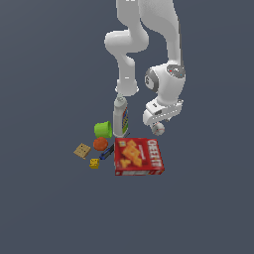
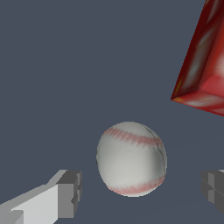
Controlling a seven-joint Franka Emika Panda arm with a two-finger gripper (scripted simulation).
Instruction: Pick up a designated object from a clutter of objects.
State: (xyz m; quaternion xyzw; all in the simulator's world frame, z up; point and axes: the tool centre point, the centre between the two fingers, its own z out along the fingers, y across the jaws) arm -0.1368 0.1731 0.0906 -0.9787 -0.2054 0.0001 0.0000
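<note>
Gripper (image 2: 139, 192) fingers are standing apart, flanking the baseball (image 2: 131, 158); firm, light, round, so I'd be pinching across its middle

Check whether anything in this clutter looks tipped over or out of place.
The green cup lies on its side beside the upright white bottle. The red cracker box lies flat. The baseball sits apart, between the open gripper fingers.

The white jointed robot arm (image 1: 149, 44) bends down from twelve o'clock, wrist tilted; its grey-tipped two-finger gripper (image 2: 140, 192) hangs low with fingers (image 2: 70, 192) spread wide apart, nothing clamped
</note>
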